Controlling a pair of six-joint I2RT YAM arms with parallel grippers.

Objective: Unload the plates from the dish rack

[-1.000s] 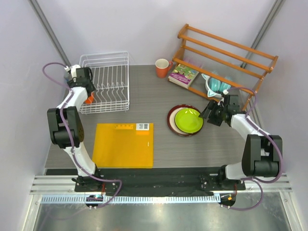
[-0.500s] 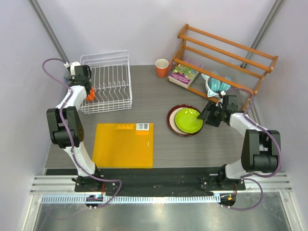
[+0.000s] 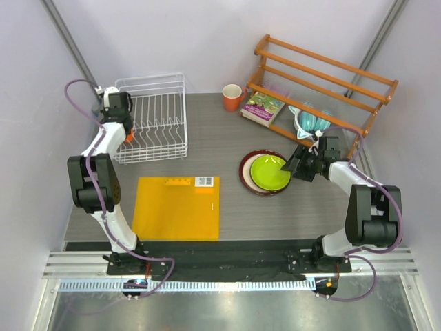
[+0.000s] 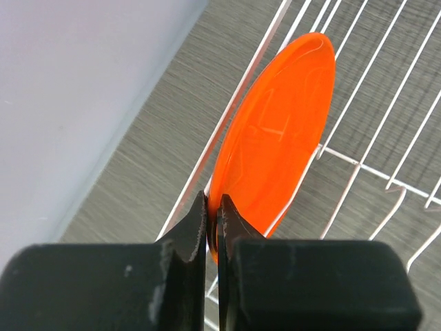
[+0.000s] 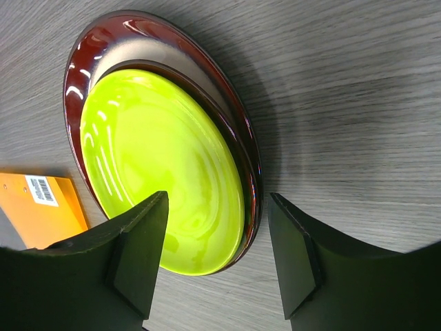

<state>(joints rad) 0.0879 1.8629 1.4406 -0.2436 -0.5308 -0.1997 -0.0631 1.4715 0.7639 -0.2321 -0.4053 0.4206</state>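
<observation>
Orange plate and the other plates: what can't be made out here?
- Top view: the orange plate shows only as a sliver behind the left arm's wrist.
- Left wrist view: its lower rim is hidden by the left tool, shut on it; its dish rack slot is unclear.
- Right wrist view: the lime green plate covers most of the dark red plate; the open right tool hides its near edge.

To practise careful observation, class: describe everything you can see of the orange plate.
The orange plate is round, smooth and glossy, probably plastic, one bright colour with light streaks on its face. It stands on edge inside the rack, against the white wires of its left side. The left gripper is shut on its near rim, and that gripper hides the plate's nearest edge.
</observation>
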